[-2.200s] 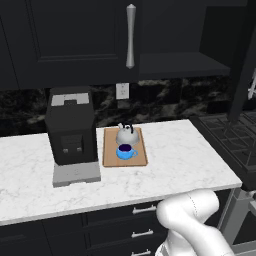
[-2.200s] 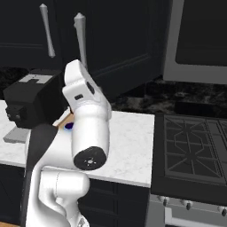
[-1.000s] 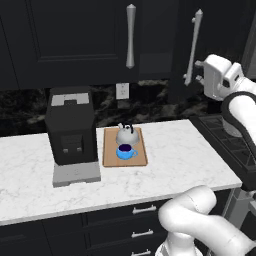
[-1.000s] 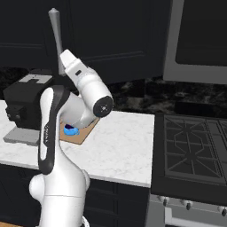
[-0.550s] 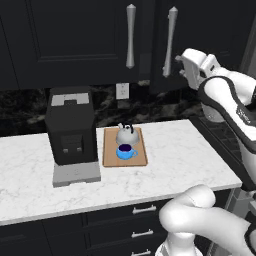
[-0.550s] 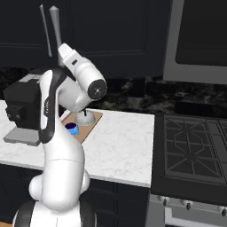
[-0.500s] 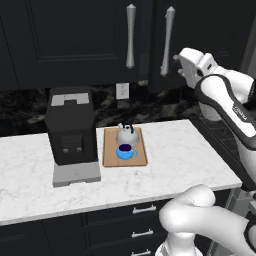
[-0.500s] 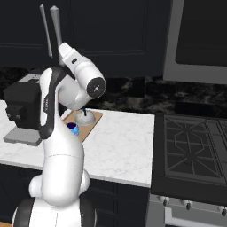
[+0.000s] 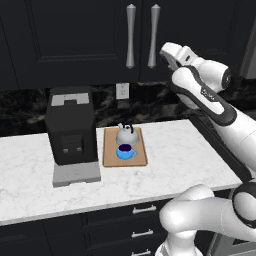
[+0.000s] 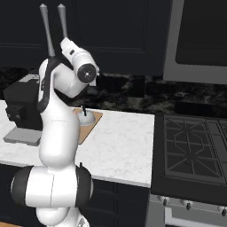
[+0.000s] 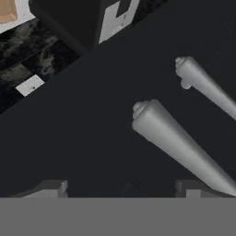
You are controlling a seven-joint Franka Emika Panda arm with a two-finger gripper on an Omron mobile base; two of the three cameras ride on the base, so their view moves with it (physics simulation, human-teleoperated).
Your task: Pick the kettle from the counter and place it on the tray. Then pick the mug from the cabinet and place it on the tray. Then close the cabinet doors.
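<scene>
Kettle (image 9: 125,134), mug (image 9: 126,151) on tray (image 9: 111,156). Gripper (image 11: 120,191) open, empty, centre-right at cabinet doors (image 9: 90,35); press flat until flush.

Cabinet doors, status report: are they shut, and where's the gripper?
Gripper open, empty, up by the right door's handle. Cabinet doors look shut, handles side by side. Kettle and mug both on tray. Nothing in the way.
</scene>
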